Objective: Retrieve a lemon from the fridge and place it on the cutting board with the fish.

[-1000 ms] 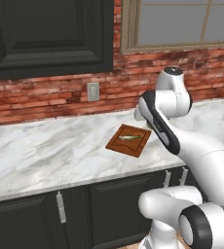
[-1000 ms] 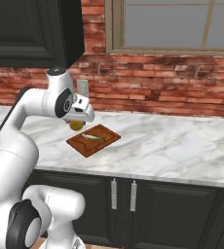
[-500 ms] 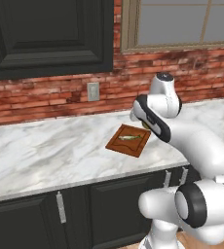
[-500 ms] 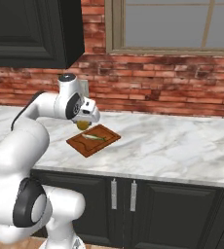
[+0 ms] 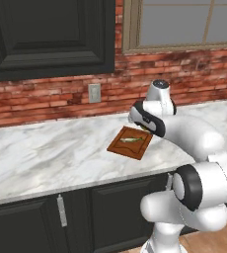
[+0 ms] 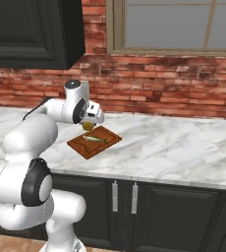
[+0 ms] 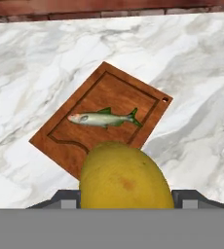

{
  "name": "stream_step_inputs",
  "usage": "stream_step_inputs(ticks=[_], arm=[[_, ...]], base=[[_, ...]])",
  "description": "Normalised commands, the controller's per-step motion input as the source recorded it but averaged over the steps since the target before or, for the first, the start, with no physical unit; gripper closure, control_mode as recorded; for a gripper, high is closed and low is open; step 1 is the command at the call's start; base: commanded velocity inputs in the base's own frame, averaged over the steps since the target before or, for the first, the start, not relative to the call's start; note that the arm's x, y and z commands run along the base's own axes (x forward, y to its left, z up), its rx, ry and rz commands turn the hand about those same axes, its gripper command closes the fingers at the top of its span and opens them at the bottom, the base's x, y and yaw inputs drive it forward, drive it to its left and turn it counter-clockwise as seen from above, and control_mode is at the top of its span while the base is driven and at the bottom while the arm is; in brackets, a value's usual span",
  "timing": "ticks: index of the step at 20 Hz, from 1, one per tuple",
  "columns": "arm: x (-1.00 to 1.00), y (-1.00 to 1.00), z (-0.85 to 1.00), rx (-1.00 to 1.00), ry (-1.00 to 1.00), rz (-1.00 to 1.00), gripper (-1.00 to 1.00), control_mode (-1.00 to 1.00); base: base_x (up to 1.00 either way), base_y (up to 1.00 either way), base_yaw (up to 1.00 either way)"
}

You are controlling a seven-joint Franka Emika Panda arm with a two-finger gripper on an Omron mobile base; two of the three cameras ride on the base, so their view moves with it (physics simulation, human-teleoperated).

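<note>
Hand view has the yellow-orange oval lemon [image 7: 126,177] pinched in the two-finger gripper [image 7: 126,199] (fingers visible on either side of the fruit), held up in the air over the near edge of the flat reddish-brown wooden cutting board [image 7: 80,124]. The slim greenish-silver fish [image 7: 104,118] lies across the middle of that board. The board sits at an angle on the white marble counter [image 6: 183,142], with the red brick wall [image 6: 174,96] behind.
</note>
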Motion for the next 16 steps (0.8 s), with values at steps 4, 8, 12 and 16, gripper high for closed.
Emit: stream_step_inputs(ticks=[4,8,12,16], arm=[[0.50,0.00,-0.30,-0.01,-0.04,0.00,1.00,-1.00],[0.58,0.00,-0.21,0.00,0.00,0.00,1.00,-1.00],[0.58,0.00,-0.17,0.00,0.04,0.00,1.00,-1.00],[0.54,0.00,-0.19,0.00,0.07,-0.01,1.00,-1.00]], base=[[0.00,0.00,0.00],[0.00,0.00,0.00],[0.00,0.00,0.00],[0.00,0.00,0.00]])
